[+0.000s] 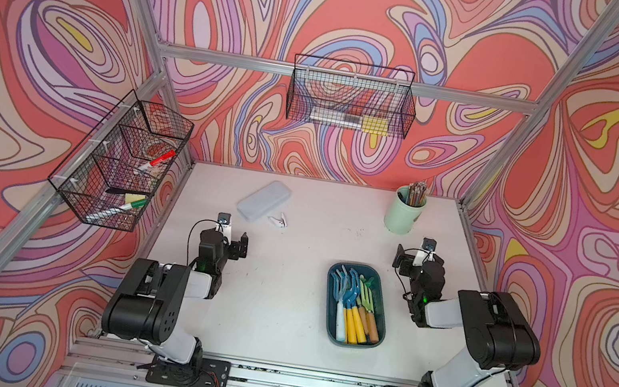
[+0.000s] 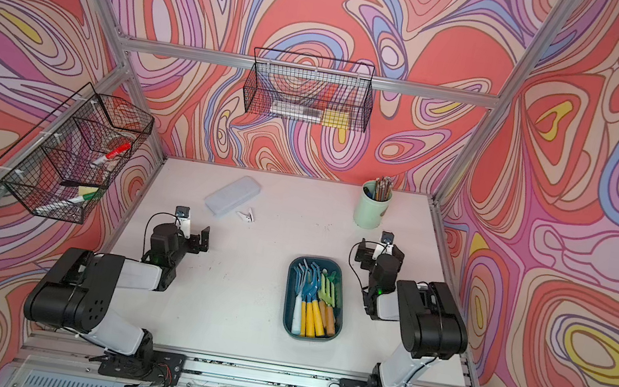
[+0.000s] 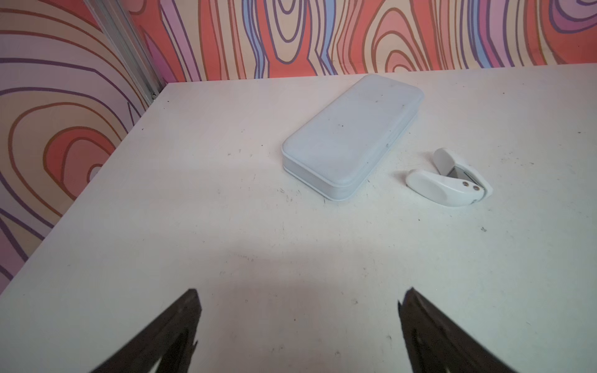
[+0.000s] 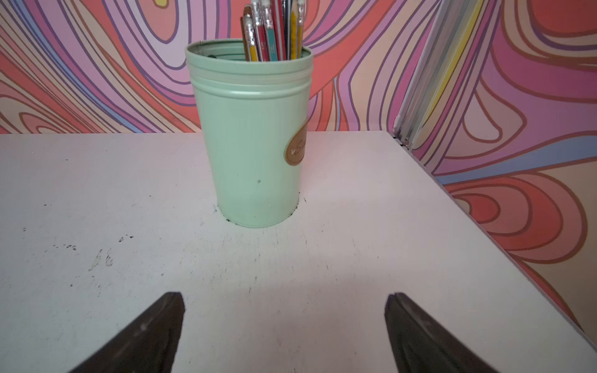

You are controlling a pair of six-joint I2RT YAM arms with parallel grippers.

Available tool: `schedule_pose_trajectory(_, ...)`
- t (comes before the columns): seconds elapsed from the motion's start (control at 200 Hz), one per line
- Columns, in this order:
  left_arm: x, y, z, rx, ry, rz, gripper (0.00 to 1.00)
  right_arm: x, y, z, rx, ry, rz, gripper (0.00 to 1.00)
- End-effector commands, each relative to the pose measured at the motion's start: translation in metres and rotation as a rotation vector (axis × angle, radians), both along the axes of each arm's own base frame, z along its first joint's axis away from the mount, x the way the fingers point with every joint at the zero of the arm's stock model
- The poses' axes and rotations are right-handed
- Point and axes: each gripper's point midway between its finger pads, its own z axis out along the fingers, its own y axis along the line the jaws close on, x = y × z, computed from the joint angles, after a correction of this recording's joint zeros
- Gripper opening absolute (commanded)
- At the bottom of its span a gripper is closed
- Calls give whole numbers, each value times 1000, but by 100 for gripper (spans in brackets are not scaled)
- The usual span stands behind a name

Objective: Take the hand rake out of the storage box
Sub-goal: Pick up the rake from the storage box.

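The dark teal storage box (image 1: 331,290) (image 2: 290,284) sits on the white table, right of centre, in both top views. Several hand tools lie in it, handles toward the front. Two blue pronged hand rakes (image 1: 348,287) (image 2: 310,281) lie beside green pronged tools (image 1: 367,292). My right gripper (image 1: 419,257) (image 2: 380,252) hovers open just right of and behind the box. My left gripper (image 1: 227,237) (image 2: 187,232) is open well to the box's left. Both wrist views show the left gripper (image 3: 302,292) and the right gripper (image 4: 286,295) with jaws wide apart over bare table; neither shows the box.
A pale flat lidded case (image 1: 264,200) (image 3: 352,135) and a small white clip-like tool (image 1: 278,221) (image 3: 449,184) lie at the back left. A mint-green cup (image 1: 405,214) (image 4: 255,139) of pencils stands at the back right. Wire baskets (image 1: 119,160) (image 1: 352,98) hang on the walls.
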Motion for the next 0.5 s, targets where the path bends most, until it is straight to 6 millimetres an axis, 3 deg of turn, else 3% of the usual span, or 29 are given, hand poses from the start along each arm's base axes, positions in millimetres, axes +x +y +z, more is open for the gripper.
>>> schedule_pose_trajectory(0.0, 3, 2, 5, 26, -14, 17, 99, 3, -3, 2, 11, -4, -10, 98)
schedule_pose_trajectory(0.496, 5, 5, 5, 11, -7, 19, 99, 11, -7, -3, 62, 43, 31, 98)
